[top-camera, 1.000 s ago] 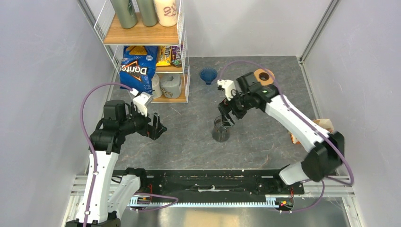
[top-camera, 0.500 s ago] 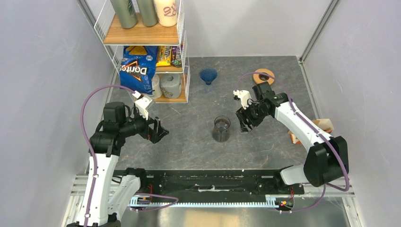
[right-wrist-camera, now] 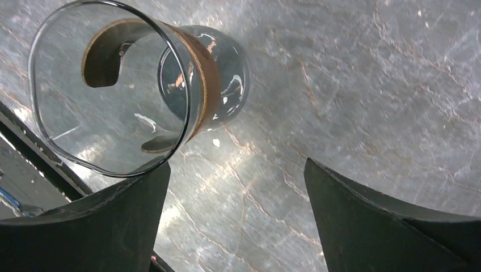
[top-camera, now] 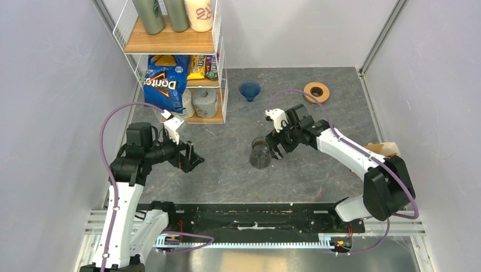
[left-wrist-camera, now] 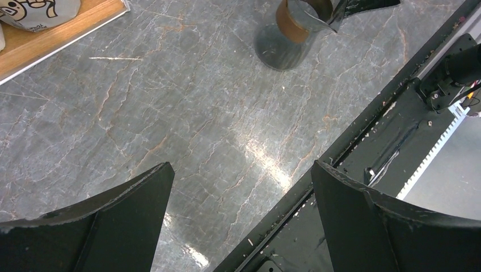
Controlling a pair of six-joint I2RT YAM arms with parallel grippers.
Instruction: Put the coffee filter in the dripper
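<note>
The dripper (top-camera: pixel 249 90), a dark blue cone, stands at the back of the table, clear of both arms. The light-brown coffee filter (top-camera: pixel 379 148) shows at the right edge, partly hidden behind the right arm. My right gripper (top-camera: pixel 273 149) is open and empty, right beside a glass carafe with a brown band (top-camera: pixel 260 154). In the right wrist view the gripper (right-wrist-camera: pixel 236 164) has its left finger (right-wrist-camera: pixel 113 215) at the carafe's rim (right-wrist-camera: pixel 187 113). My left gripper (top-camera: pixel 190 158) is open and empty over bare table, as the left wrist view (left-wrist-camera: pixel 241 165) also shows.
A tan wooden ring (top-camera: pixel 316 92) lies at the back right. A wire shelf (top-camera: pixel 221 68) with a chip bag (top-camera: pixel 164 82), snacks and bottles stands at the back left. The carafe also shows in the left wrist view (left-wrist-camera: pixel 295 28). A black rail (top-camera: pixel 249 218) runs along the near edge.
My right gripper swung away to the right of the carafe, then came back left against it. The carafe has shifted slightly left. The left arm barely moved.
</note>
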